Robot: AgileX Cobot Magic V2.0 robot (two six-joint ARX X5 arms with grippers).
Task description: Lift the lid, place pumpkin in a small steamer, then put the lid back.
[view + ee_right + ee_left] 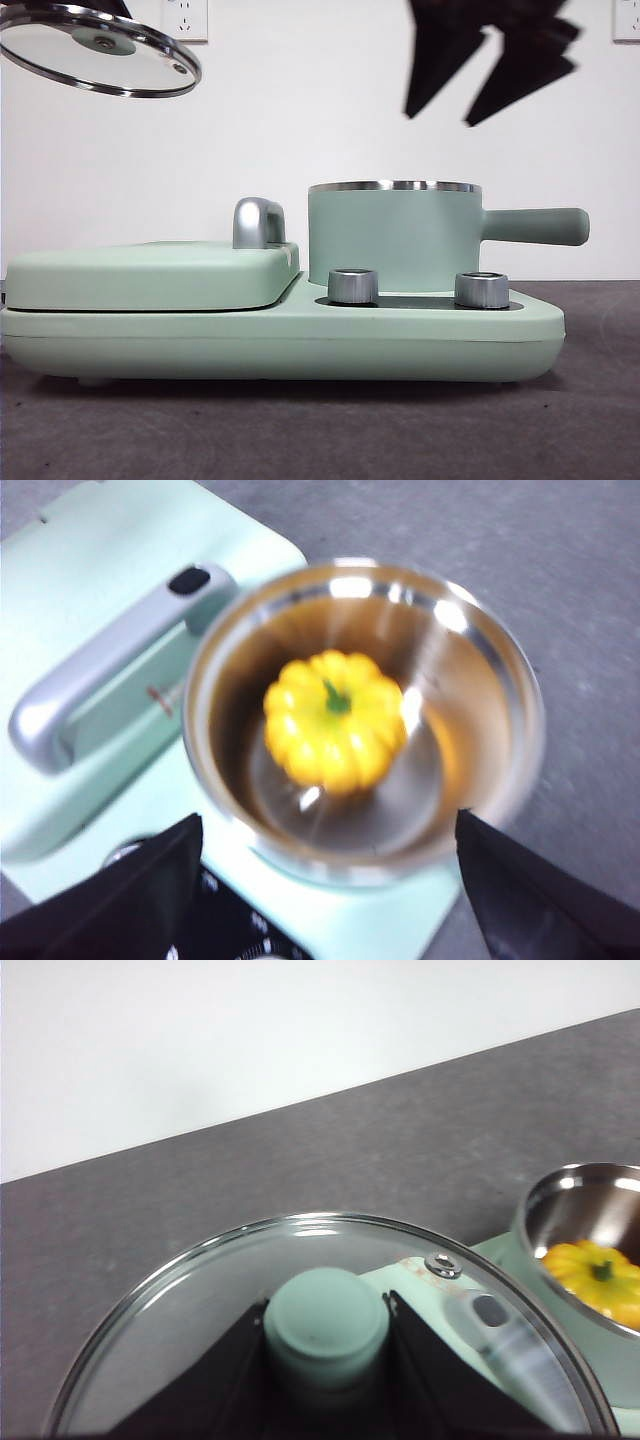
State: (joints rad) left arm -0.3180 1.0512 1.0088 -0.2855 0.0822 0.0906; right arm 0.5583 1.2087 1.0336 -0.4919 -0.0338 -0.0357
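Two steel dials [353, 286] front the mint-green pot [395, 240] at centre frame, the yellow ribbed pumpkin [335, 720] already inside. Upper right, the right gripper [330, 880] hangs spread and empty. Upper left, the left gripper [326, 1345] clamps the glass lid's [95, 50] knob, keeping the pot's mouth clear, likely for re-covering.

Bright, even light; the small steamer [365, 720] glares and blurs, the front view's dark arm smears.
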